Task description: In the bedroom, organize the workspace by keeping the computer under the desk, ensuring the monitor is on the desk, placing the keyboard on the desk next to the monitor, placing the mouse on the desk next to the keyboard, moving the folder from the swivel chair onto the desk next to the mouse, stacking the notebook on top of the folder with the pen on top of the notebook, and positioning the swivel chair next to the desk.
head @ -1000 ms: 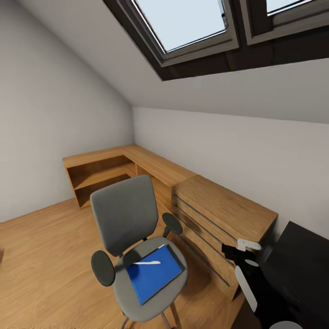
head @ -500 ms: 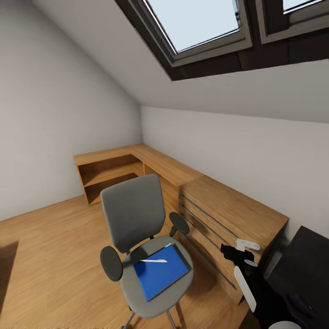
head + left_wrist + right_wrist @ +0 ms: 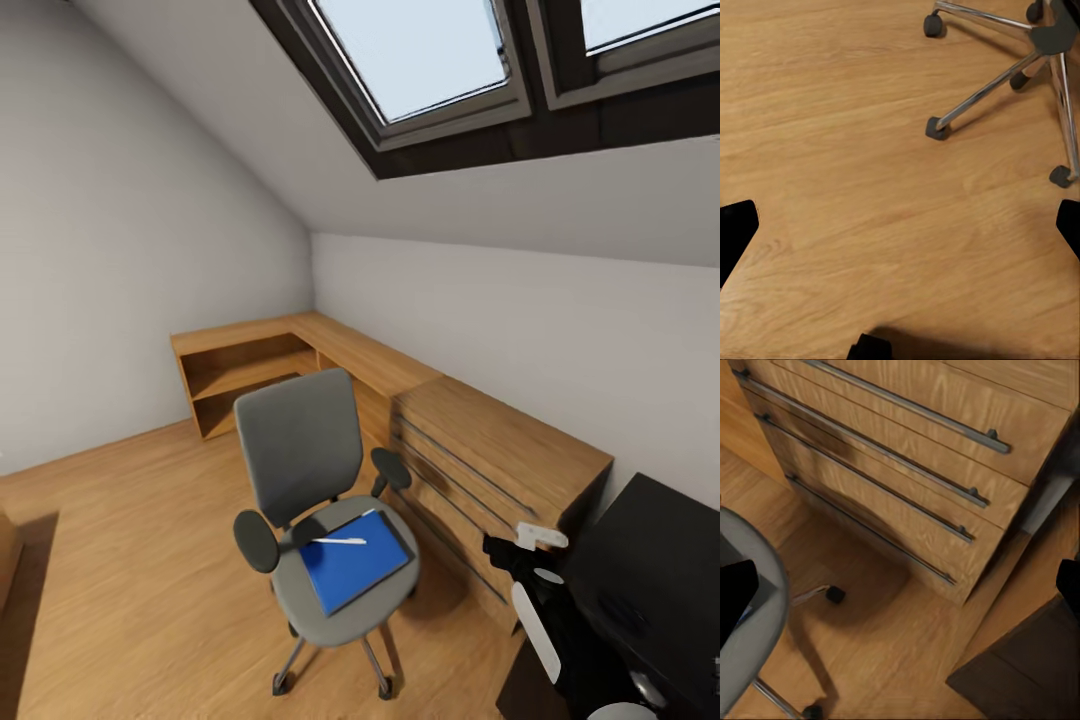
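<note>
Right now looking down on the swivel chair (image 3: 310,470), standing on the wooden floor (image 3: 130,560) just in front of a wooden chest of drawers (image 3: 480,460) and showing a grey back and seat, round black armrests and a chrome star base on dark casters. Lying flat on its seat, the folder (image 3: 355,570), thin, bright blue and rectangular, taking up most of the cushion and sitting slightly askew. Resting across the folder's back edge, the pen (image 3: 340,541), a slim whitish stick, far smaller than the folder. Showing at the lower right corner, the desk (image 3: 650,560), a black top just beside the chest and apart from the chair. Running along the far walls, low wooden shelving (image 3: 250,365), under a sloping ceiling with a dark-framed skylight (image 3: 430,50). Reaching forward between chair and desk, the right arm (image 3: 535,610), black and white. Hanging over bare floor near the chair's chrome legs and casters, the left gripper (image 3: 900,232), fingers spread wide with nothing between them. Hovering before the chest's long metal handles, beside the grey seat edge, the right gripper (image 3: 900,592), likewise spread wide and holding nothing.
</note>
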Available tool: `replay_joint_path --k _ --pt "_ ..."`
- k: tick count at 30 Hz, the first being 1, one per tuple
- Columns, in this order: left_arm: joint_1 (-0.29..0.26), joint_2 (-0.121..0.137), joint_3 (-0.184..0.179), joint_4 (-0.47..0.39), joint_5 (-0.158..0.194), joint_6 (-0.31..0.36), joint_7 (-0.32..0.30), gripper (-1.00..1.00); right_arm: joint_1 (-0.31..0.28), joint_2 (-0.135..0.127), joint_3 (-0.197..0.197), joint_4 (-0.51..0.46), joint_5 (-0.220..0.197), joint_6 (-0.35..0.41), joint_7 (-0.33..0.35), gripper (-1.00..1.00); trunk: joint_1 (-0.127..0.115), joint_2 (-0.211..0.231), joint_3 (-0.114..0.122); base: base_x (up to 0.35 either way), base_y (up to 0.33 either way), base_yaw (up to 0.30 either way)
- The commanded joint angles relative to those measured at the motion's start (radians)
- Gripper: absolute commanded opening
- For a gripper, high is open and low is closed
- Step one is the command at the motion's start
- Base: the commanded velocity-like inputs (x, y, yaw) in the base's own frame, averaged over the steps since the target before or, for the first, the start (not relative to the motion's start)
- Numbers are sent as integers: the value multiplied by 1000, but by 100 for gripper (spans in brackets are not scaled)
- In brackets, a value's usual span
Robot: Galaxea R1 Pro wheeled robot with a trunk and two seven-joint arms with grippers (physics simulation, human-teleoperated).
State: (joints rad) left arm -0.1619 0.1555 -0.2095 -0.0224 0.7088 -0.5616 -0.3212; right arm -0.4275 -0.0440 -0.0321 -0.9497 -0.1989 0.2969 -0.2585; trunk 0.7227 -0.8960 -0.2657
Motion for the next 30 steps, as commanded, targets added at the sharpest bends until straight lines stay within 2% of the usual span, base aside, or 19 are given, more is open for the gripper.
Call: replay_joint_path --k 1,8,15,26,30 --pt "-1 0 -7 1 11 -2 -6 100 0 0 1 -2 -10 4 -6 100 -1 -1 -1 -320 0 1" --pt "-1 -2 -7 1 11 -2 -7 100 0 0 1 0 -10 4 -5 100 -1 -1 -1 -319 26 0" --pt "-1 -2 -7 1 11 -3 -7 100 0 1 1 2 -10 3 -4 100 -1 -1 -1 -247 195 0" --pt "-1 -2 -8 1 11 -3 -7 100 0 2 3 14 -10 0 -3 100 -1 -1 -1 -117 296 0" --pt "-1 -3 -8 1 11 -3 -7 100 0 4 3 15 -10 -13 -3 100 -1 -1 -1 -38 152 -13"
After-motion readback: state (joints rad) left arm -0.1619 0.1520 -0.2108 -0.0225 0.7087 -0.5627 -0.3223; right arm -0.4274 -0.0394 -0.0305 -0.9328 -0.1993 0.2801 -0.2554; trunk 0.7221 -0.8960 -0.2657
